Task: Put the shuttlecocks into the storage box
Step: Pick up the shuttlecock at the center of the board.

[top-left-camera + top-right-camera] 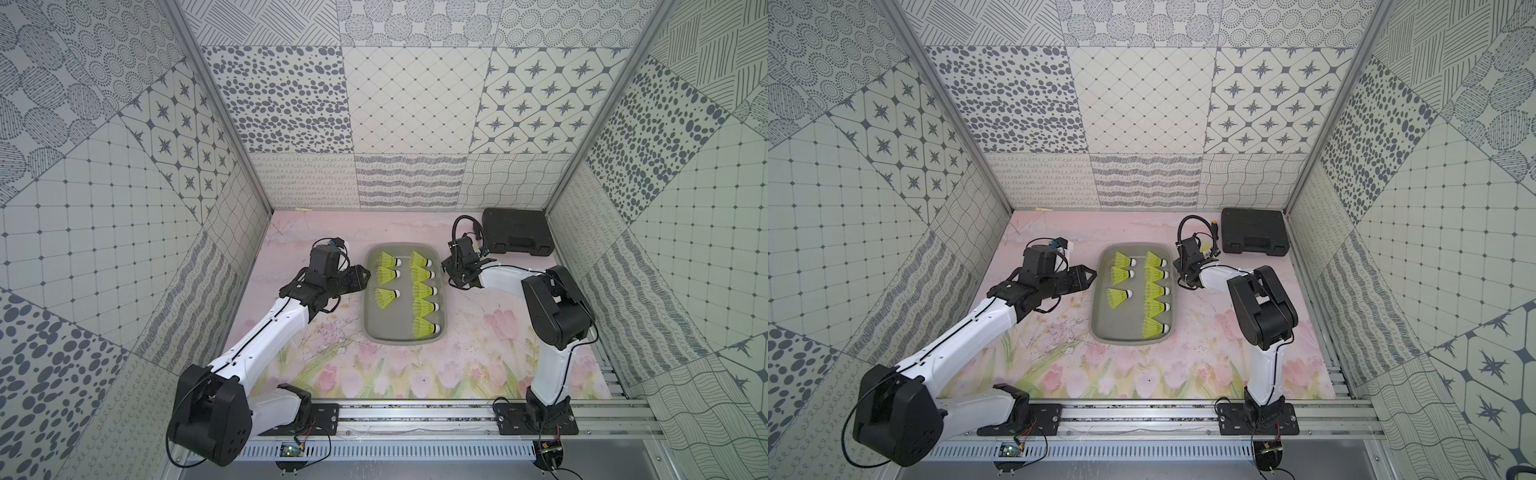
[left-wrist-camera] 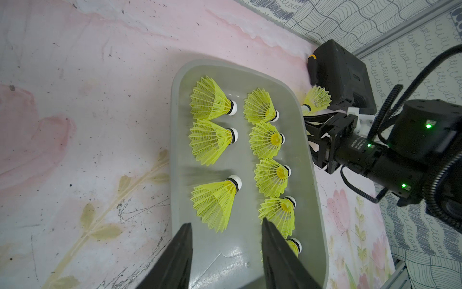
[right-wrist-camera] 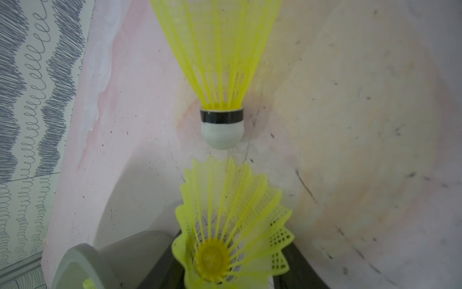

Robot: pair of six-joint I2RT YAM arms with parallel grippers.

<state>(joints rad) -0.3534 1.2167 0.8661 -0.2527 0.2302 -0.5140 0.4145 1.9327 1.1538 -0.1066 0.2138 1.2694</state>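
The storage box, a shallow grey tray, lies mid-table with several yellow-green shuttlecocks lying in two columns. My left gripper stands open and empty at the box's left rim. Just off the box's right rim, my right gripper is closing on a shuttlecock, around its skirt. One more shuttlecock lies on the mat just beyond it, towards the black case.
A closed black hard case sits at the back right corner, close behind the right wrist. Patterned walls enclose the floral mat on three sides. The arm bases stand on a rail along the front edge.
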